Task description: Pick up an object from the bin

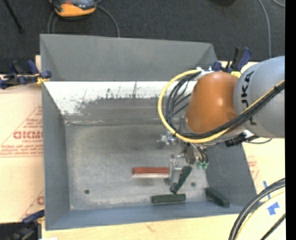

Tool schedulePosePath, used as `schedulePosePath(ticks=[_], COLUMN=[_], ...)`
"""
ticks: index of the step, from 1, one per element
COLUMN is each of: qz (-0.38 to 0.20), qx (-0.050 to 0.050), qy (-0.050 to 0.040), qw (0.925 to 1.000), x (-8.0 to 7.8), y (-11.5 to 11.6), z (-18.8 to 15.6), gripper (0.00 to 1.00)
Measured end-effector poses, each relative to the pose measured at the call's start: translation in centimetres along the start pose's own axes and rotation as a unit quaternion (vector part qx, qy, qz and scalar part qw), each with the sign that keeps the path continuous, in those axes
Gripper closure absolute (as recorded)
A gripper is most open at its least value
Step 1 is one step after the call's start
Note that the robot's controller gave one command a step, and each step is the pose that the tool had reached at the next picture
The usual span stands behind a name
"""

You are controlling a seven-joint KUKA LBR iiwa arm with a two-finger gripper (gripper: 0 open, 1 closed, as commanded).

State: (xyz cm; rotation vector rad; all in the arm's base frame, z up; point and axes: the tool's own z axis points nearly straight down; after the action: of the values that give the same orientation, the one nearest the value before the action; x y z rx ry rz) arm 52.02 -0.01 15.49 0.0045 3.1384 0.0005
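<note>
My gripper (184,169) hangs low over the right part of the bin floor, under the orange wrist cover. A dark green bar (180,181) slants down and to the left from between its fingers, upper end gripped, lower end near the floor. A red-brown flat bar (150,171) lies just left of the gripper. Another dark green bar (168,199) lies flat right below the held bar's lower end, near the front wall.
A short dark green block (217,197) lies at the front right corner of the bin floor. A small dark speck (86,192) sits at the front left. The arm and its cables cover the bin's right side.
</note>
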Motion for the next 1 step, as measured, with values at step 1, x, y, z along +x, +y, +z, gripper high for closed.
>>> schedulePosePath(ticks=[1], qz=[0.000], qx=[0.000], qy=[0.0000], qw=[1.0000], x=[0.00], y=[0.00], z=[0.00], gripper=[0.00])
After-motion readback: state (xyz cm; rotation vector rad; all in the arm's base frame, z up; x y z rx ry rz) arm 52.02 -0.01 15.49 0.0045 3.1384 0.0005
